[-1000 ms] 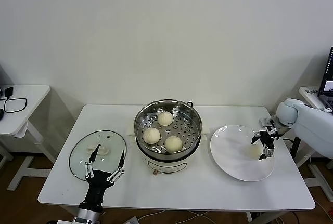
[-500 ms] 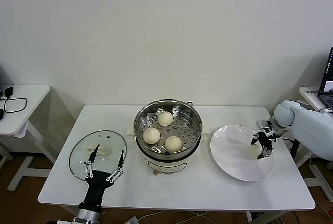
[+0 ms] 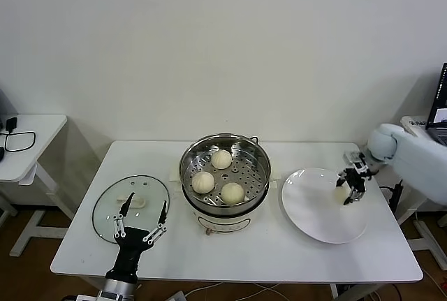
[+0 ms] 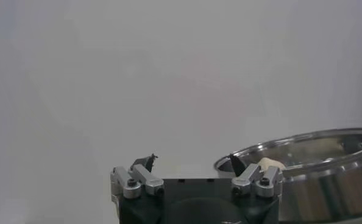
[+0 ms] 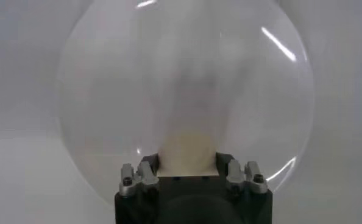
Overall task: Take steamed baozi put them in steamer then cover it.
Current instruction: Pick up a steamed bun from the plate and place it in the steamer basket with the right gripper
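The steel steamer (image 3: 190, 156) on its white pot base (image 3: 225, 221) stands mid-table and holds three baozi (image 3: 221, 159), (image 3: 203, 181), (image 3: 232, 193). My right gripper (image 3: 352, 188) is low over the white plate (image 3: 314, 210), shut on the fourth baozi (image 5: 187, 149), which fills the jaws in the right wrist view. The glass cover (image 3: 112, 207) with its cream handle (image 3: 137, 202) lies flat on the table at the left. My left gripper (image 3: 140, 221) is open and empty at the cover's near edge. The left wrist view shows the steamer (image 4: 315, 164).
A second white table (image 3: 28, 147) with a black cable stands at far left. A laptop (image 3: 440, 105) sits at the far right edge. Bare table (image 3: 265, 259) runs along the front edge.
My right gripper has closed on the baozi. The left arm has not moved.
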{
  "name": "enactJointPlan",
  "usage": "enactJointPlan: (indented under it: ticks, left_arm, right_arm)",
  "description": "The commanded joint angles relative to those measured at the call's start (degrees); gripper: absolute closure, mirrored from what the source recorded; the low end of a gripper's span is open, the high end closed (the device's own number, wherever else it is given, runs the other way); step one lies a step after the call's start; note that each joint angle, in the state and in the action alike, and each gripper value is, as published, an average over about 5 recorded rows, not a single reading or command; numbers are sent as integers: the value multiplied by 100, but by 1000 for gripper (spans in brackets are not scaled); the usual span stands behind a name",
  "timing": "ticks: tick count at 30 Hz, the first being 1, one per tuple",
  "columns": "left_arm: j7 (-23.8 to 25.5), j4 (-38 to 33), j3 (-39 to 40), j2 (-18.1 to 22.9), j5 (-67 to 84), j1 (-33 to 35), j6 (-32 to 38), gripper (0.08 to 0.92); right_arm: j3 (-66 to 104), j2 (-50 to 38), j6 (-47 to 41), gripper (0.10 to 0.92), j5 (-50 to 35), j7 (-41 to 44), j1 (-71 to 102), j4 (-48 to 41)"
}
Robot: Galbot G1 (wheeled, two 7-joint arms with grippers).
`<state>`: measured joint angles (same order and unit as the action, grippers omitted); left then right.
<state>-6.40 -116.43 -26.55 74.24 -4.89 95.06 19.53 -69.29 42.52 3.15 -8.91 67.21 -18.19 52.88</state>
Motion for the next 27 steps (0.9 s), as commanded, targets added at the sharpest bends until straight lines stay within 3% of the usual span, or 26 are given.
enactJointPlan:
  ticks: [1, 6, 14, 27]
  left_arm:
    - [5, -25, 25, -7, 0, -8, -7, 177]
    - [4, -48, 46, -11, -3, -14, -17, 177]
    - [3, -39, 63, -19, -3, -20, -12, 177]
    - [-7, -11, 93, -21, -1, -47, 26, 177]
  right_arm:
    - [-1398, 417, -512, 373, -1322, 632, -2291, 936]
    - [-1782, 999, -983, 379, -2315, 666, -3042, 1397]
    - [-1929, 1986, -1343, 382, -3015, 427, -3360, 1542]
    - [-2057, 2760, -1681, 392, -2927, -101, -2661, 1457]
